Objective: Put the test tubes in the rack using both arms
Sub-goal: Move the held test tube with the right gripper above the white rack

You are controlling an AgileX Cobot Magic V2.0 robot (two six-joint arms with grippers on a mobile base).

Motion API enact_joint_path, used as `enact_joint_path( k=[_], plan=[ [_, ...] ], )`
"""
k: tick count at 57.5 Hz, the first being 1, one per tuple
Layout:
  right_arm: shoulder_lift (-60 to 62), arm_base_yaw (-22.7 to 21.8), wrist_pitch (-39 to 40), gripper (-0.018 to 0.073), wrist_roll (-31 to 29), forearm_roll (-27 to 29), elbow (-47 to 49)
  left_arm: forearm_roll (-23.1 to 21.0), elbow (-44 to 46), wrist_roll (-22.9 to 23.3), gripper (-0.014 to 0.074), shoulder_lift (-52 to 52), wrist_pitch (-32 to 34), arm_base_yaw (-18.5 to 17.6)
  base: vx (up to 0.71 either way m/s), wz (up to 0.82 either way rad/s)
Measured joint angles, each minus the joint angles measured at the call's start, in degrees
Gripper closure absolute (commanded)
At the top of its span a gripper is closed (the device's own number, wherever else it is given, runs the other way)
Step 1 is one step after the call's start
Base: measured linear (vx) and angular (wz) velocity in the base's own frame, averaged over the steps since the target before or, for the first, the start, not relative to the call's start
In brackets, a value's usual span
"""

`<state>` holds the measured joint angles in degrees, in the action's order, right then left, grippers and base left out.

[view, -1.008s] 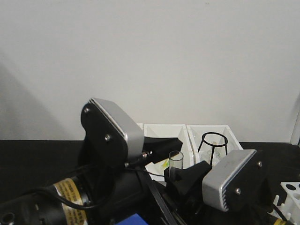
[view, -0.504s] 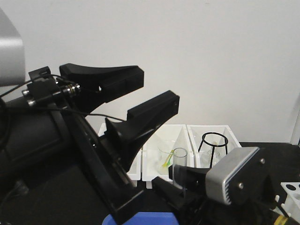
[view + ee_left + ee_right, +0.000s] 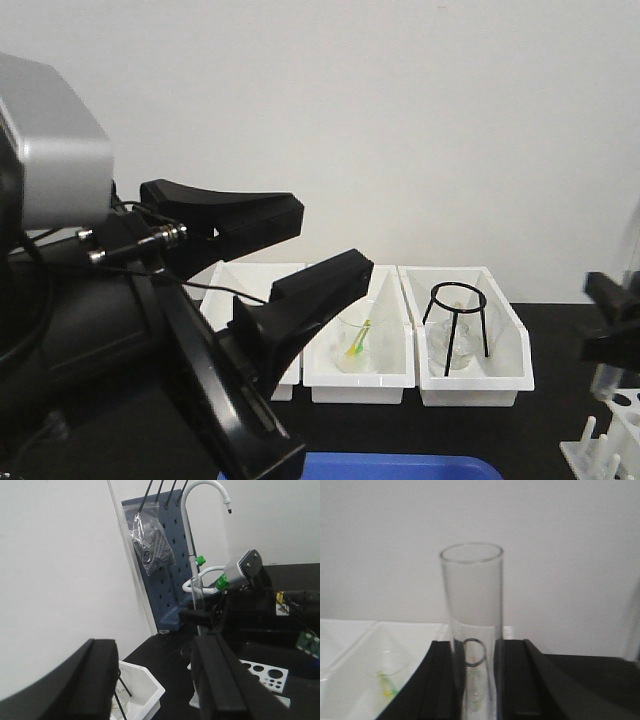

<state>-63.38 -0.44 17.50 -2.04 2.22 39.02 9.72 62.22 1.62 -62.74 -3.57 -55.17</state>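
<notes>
At the left of the front view, the left gripper (image 3: pixel 330 243) is standing with its two black fingers spread wide and nothing between them; it is carrying no tube. Beyond it, at the far middle of the black bench, three white bins (image 3: pixel 470 375) are sitting side by side. The middle one is holding a clear glass beaker (image 3: pixel 357 350) with a green-yellow item inside, and the right one is holding a black wire tripod stand (image 3: pixel 457 320). No tube is showing in any bin, though the left bin is largely hidden.

Further right, the right gripper (image 3: pixel 476 680) is clamping one test tube (image 3: pixel 472 595) upright by its lower part, open rim up. In the left wrist view this tube is hanging above the level of the rack (image 3: pixel 262 672), close to one end and apparently not touching it. Every rack hole that is showing is unfilled.

Assessment: one tube is being delivered and is not yet seated. Lowering it into a hole and letting go are outstanding. The left arm is contributing nothing at present. The remaining tube count cannot be told.
</notes>
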Motion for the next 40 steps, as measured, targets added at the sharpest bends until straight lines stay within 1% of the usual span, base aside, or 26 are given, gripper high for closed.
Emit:
enact_joint_path(
  k=[4, 8, 14, 20, 27, 37, 40],
  plan=[
    [0.00, -5.20, 0.00, 0.0566, 0.00, 0.00, 0.00, 0.00, 0.00, 0.00, 0.0150, 0.00, -0.06, 0.00, 0.00, 0.00],
    [0.00, -9.04, 0.02, 0.0566, 0.27, 0.00, 0.00, 0.00, 0.00, 0.00, 0.0150, 0.00, -0.06, 0.00, 0.00, 0.00],
    [-0.67, -12.05, 1.30, 0.0566, 2.04, 0.00, 0.00, 0.00, 0.00, -0.04, 0.0150, 0.00, -0.06, 0.00, 0.00, 0.00],
    [-2.80, -13.51, 2.03, 0.0566, 2.93, 0.00, 0.00, 0.44, 0.00, -0.04, 0.0150, 0.00, -0.52, 0.00, 0.00, 0.00],
    [-5.70, -14.10, 3.60, 0.0566, 3.11, -0.56, -1.36, 2.20, 0.00, -0.04, 0.0150, 0.00, -2.04, 0.00, 0.00, 0.00],
    [-9.12, -14.17, 16.26, 0.0566, 3.06, -0.92, -8.37, 2.99, 0.00, -0.06, 0.0150, 0.00, -4.42, 0.00, 0.00, 0.00],
    [-9.87, -14.24, 18.62, 0.0566, 3.06, -0.92, -10.01, 3.04, 0.00, -0.06, 0.0150, 0.00, -4.67, 0.00, 0.00, 0.00]
  ],
)
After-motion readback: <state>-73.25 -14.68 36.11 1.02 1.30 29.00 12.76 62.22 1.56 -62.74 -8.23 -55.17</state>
